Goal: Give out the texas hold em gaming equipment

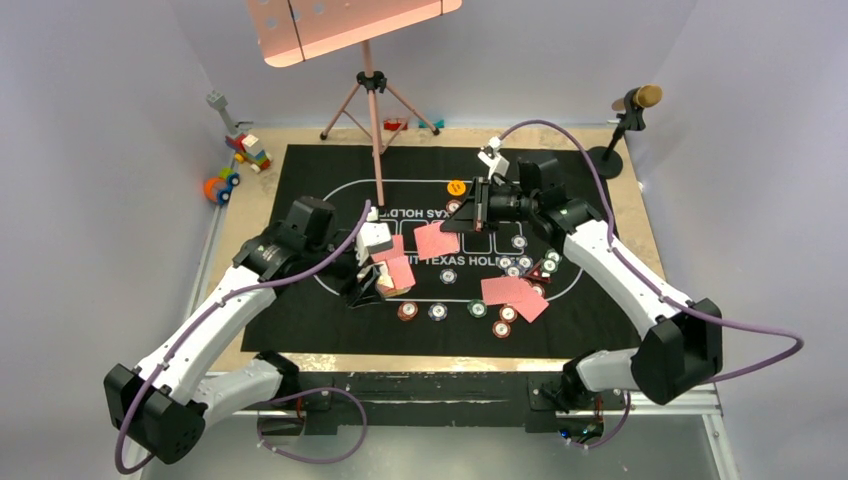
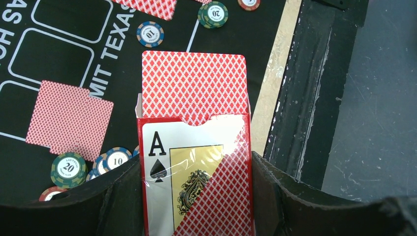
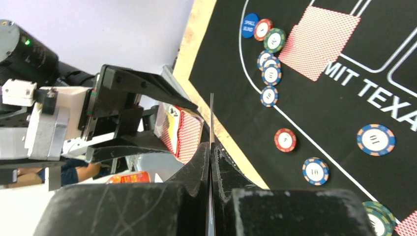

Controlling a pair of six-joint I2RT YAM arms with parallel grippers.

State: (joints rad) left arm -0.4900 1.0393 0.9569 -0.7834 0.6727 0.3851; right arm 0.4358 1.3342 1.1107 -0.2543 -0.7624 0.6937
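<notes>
Pink-red-backed playing card [image 3: 211, 118] is, I judge, wanting a low, flat carry from the right gripper [image 3: 211, 160], which should be laying it face-down on the black printed felt mat [image 3: 305, 113] and releasing clear of the round poker chips [image 3: 376, 139]. It is sitting edge-on, pinched between that gripper's clenched jaws, its free end sticking out past the tips. The left gripper [image 2: 196, 211] is clamping the red cardboard card box [image 2: 196, 167] by its sides, the deck [image 2: 193, 86] protruding from its open mouth.
</notes>
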